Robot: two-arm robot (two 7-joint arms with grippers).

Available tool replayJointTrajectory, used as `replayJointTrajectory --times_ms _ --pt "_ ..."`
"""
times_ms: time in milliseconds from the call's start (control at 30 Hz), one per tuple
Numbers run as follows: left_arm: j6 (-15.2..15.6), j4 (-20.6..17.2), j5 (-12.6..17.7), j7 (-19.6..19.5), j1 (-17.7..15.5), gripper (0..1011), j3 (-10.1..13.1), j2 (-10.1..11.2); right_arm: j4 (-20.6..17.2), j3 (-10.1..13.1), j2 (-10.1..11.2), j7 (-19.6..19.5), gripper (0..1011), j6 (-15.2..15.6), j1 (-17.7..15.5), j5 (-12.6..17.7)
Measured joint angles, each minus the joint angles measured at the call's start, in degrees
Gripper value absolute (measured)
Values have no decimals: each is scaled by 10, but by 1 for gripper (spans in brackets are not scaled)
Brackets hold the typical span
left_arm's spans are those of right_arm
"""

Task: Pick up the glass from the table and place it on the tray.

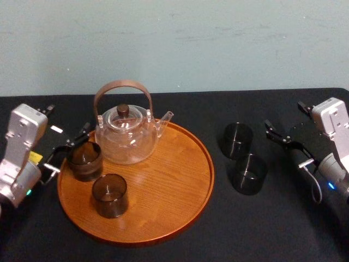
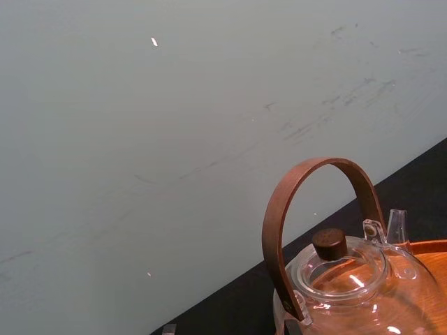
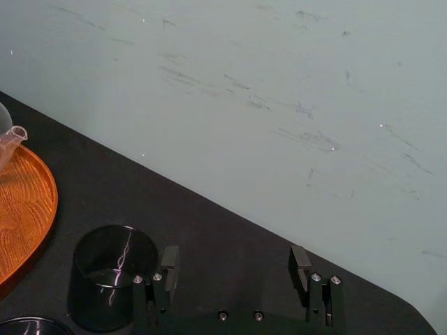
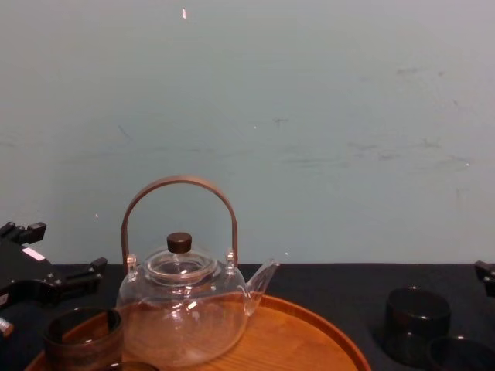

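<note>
the far glass (image 1: 237,139) stands on the tabletop (image 1: 272,229), right of the tray (image 1: 163,180) and just beside the right gripper (image 1: 283,139), whose jaws are spread and empty. it looks light, stiff, slick and breakable: best pinched gently across its wall, mid-height. the left gripper (image 1: 66,148), jaws spread, sits at the tray's left edge.
</note>
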Motion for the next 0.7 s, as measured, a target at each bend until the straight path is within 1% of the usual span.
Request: replayJointTrajectory --times_ms 700 --pt "0 0 0 0 0 1001 0 0 0 0 0 0 1003 0 0 0"
